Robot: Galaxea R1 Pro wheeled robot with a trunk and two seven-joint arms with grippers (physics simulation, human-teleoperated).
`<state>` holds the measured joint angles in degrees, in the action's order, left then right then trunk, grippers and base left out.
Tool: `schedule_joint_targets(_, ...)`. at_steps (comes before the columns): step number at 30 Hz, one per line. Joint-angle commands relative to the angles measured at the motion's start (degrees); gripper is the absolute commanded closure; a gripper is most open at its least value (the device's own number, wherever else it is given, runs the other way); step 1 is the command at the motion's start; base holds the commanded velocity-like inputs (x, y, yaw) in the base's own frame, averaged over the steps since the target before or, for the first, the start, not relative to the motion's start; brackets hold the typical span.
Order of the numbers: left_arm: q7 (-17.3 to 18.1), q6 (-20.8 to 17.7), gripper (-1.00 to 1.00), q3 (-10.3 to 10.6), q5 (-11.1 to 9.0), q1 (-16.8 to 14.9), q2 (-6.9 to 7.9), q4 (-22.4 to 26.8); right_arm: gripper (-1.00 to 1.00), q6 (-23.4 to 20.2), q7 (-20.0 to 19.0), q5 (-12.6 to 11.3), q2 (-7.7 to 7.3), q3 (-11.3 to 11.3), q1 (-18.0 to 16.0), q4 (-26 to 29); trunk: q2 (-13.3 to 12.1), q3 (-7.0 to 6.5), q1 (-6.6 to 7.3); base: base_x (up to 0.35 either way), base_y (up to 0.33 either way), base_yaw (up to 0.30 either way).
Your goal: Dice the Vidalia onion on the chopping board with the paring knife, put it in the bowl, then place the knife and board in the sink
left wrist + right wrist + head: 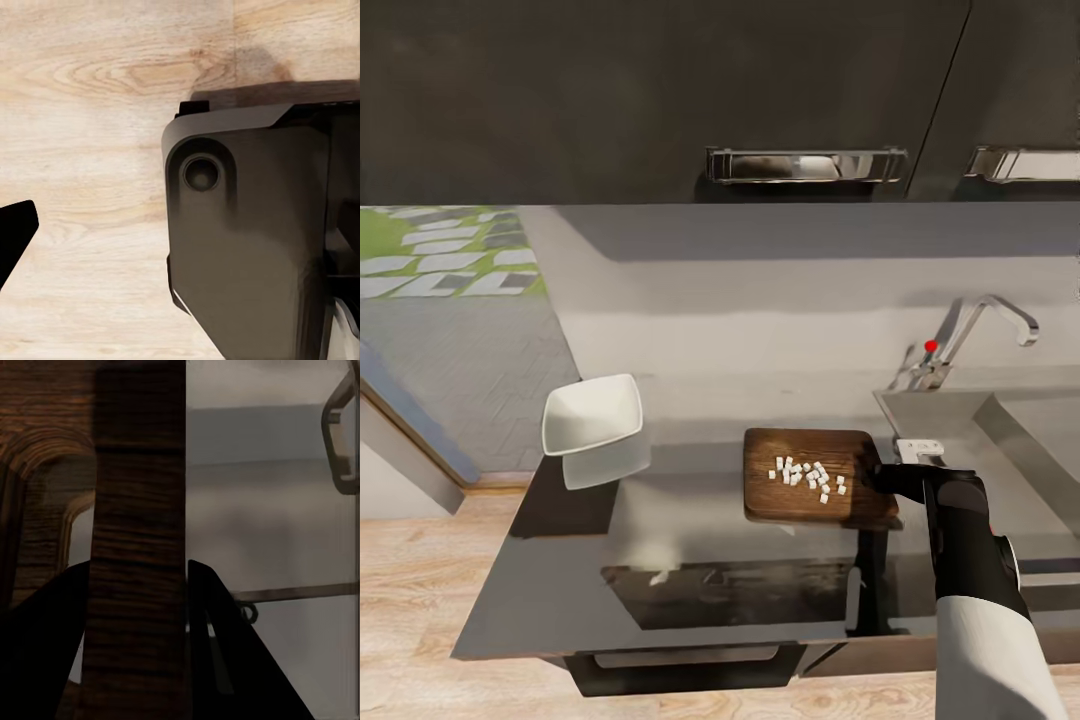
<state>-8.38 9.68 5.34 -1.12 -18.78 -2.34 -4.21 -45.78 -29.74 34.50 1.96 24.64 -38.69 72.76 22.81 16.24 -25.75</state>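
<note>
The chopping board is held up above the grey table (560,590), beside the sink (1000,420). The right gripper (882,478) has its fingers (45,645) pinching the stiff board's edge. Loose diced onion (810,477) would likely slide off if tilted; bowl (592,414) sits well apart.

Head camera overlooks the chopping board (815,490); right wrist views it close.

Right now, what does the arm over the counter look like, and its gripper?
The right arm is glossy black along the wrist and forearm, changing to a white sleeve-like shell nearer the body. The right gripper is black, with two flat fingers tapering to points. A small pale grey bracket sits on top of the wrist. No cables or markings show.
</note>
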Motion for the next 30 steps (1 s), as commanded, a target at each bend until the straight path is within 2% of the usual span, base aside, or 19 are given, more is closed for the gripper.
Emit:
schedule_joint_targets(1, -0.2, 0.4, -1.00, 0.5, -0.1, -0.1, -0.03, -0.3, 1.00, -0.1, -0.6, 0.6, 0.06, 0.1, -0.1, 0.1, 0.1, 0.01, -0.04, 0.000, 0.000, 0.000)
schedule_joint_targets(12, -0.2, 0.6, -1.00, 0.5, -0.1, -0.1, -0.07, -0.3, 1.00, -0.1, -0.6, 0.6, 0.06, 0.1, -0.1, 0.1, 0.1, -0.98, -0.04, -0.006, 0.089, 0.000)
schedule_joint_targets(18, -0.4, 0.3, -1.00, 0.5, -0.1, -0.1, -0.92, -0.3, 1.00, -0.1, -0.6, 0.5, 0.06, 0.1, -0.1, 0.1, 0.1, -1.52, -0.04, -0.001, 0.003, 0.000)
schedule_joint_targets(24, -0.6, 0.2, -1.00, 0.5, -0.1, -0.1, -1.00, -0.3, 1.00, -0.2, -0.6, 0.6, 0.06, 0.1, -0.1, 0.1, 0.1, -2.07, -0.04, 0.000, 0.000, 0.000)
schedule_joint_targets(25, -0.6, 0.2, -1.00, 0.5, -0.1, -0.1, -1.00, -0.3, 1.00, -0.2, -0.6, 0.8, 0.06, 0.1, -0.1, 0.1, 0.1, -2.16, -0.04, 0.000, 0.000, 0.000)
schedule_joint_targets(30, -0.6, 0.1, -1.00, 0.5, -0.1, -0.1, -1.00, -0.3, 1.00, -0.2, -0.7, 4.9, 0.14, 0.1, -0.1, 0.1, 0.1, -2.61, -0.04, 0.000, 0.000, 0.000)
